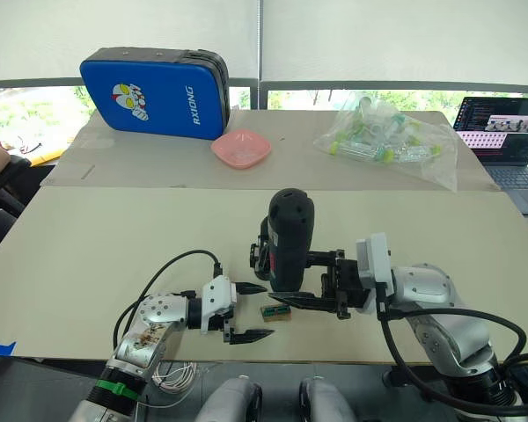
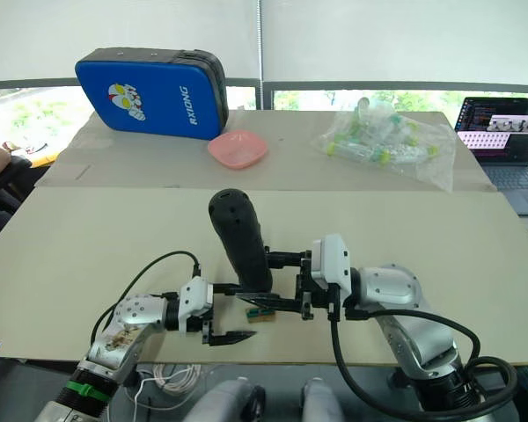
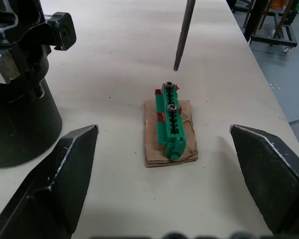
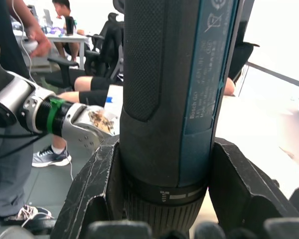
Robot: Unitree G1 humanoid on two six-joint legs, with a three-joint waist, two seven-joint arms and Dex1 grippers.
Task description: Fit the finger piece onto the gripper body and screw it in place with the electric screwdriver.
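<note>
Beige counter runs back to a windowed wall, and near its front edge lies a small green screw holder on a scrap of cardboard. Far behind the holder are a blue case, a pink dish, a bag of tubes and, off to its right, a laptop. Directly above the holder the electric screwdriver stands upright, clamped low on its barrel by the right pincer, presumably so the bit can drop straight onto a screw. The left pincer sits just left of the holder, spread wide with nothing in it.

From the left wrist, its two black fingers flank the holder without touching it, a stance that looks meant to brace the holder or simply to watch it. Two screw heads sit in the holder's far end, and the thin metal bit hangs just above and beyond them, clear of both. Beside the holder stands a chunky black block with a rounded base, probably the gripper body, kept close for the fitting step.

From the right wrist, both fingers press the screwdriver's collar from opposite sides, a firm grip that should keep the tool from twisting. Picking up a screw seems to be the step in hand.
</note>
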